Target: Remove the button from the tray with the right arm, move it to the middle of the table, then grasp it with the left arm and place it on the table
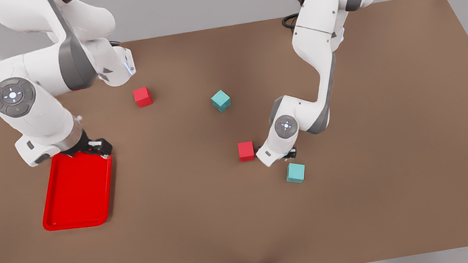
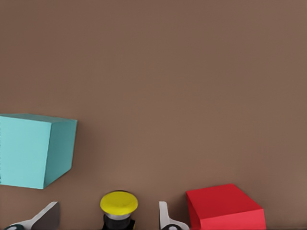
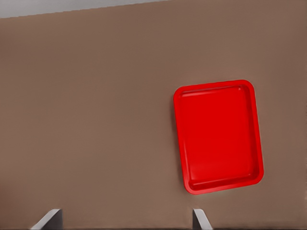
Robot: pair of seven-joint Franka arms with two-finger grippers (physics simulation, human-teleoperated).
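The brown table (image 1: 211,227) spreads across the whole scene, and the two white arms reach over it from the far edge. The right arm (image 1: 33,110), on the front view's left, hangs above the far end of the red tray (image 1: 78,192); the right gripper (image 1: 99,148) has its fingers spread wide and holds nothing, and its wrist view looks down on a tray with nothing lying in it. This arm appears to be waiting. The left arm (image 1: 320,58), on the front view's right, is bent low near the middle of the table, and the left gripper (image 1: 286,155) sits between a red cube (image 1: 246,151) and a teal cube (image 1: 296,172). Two more cubes, one red (image 1: 142,97) and one teal (image 1: 220,100), lie farther back and well apart. In the left wrist view the button (image 2: 119,209), yellow cap up, stands between the two pale fingertips (image 2: 165,218), and a gap shows on each side of it, so the fingers look parted and not pressing on it. Whether its base rests on the table cannot be told. The step in hand seems to be the last one, setting the button down. The next move likely calls for a straight lift away, without nudging the button or either neighbouring cube.
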